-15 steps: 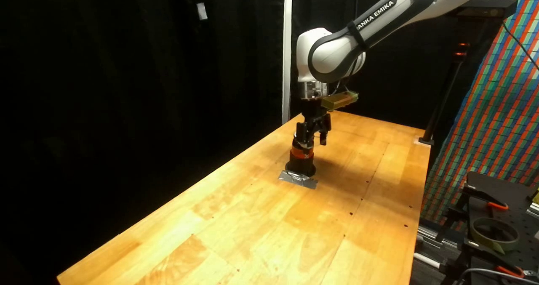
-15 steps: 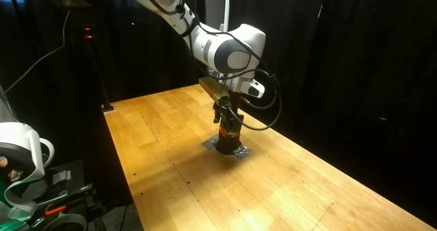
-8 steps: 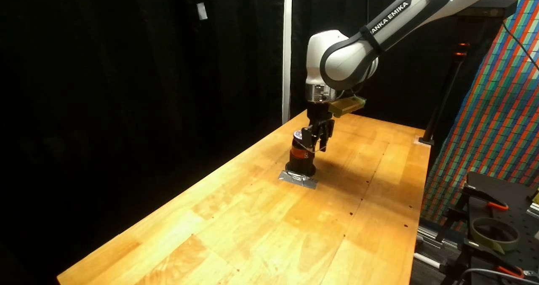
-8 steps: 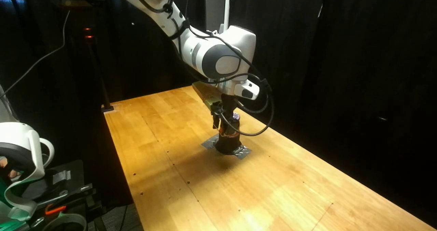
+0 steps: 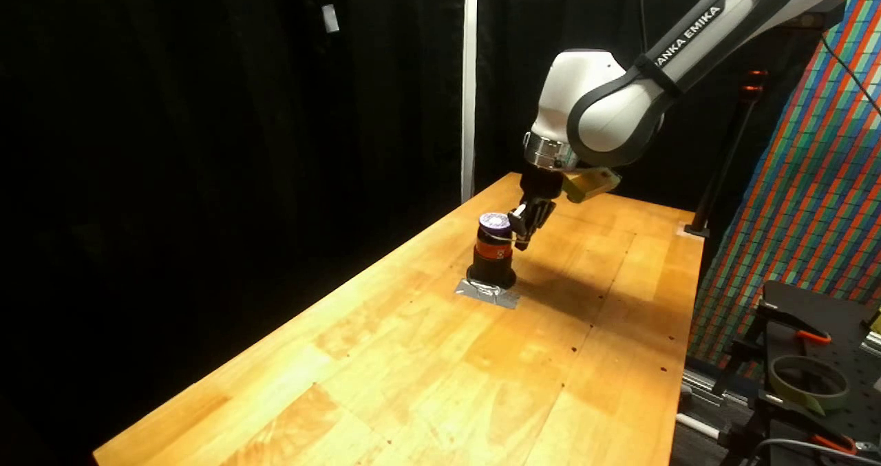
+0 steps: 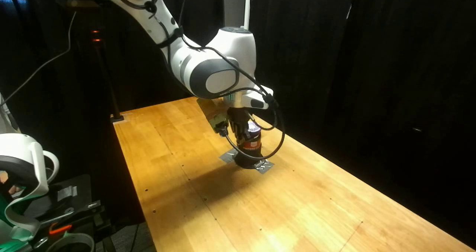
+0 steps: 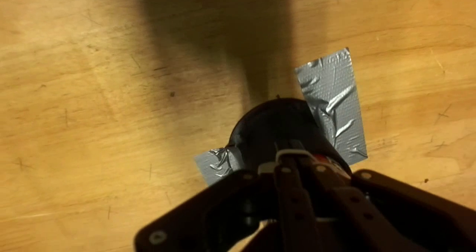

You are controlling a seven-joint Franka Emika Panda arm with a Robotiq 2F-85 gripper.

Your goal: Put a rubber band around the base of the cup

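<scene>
Squat cup (image 5: 494, 256) stands upright, taped to counter (image 5: 413, 356). Rubber band (image 5: 508, 239), seemingly round it above orange-red middle, reaches clenched-looking fingers (image 7: 292, 174); pinched or hooked, cannot tell. Band likely light, springy; best held at outer end.

cup (image 5: 493, 254) on table (image 5: 427, 356) | gripper (image 5: 521, 237) beside it (band (image 5: 502, 239) across cup)
</scene>
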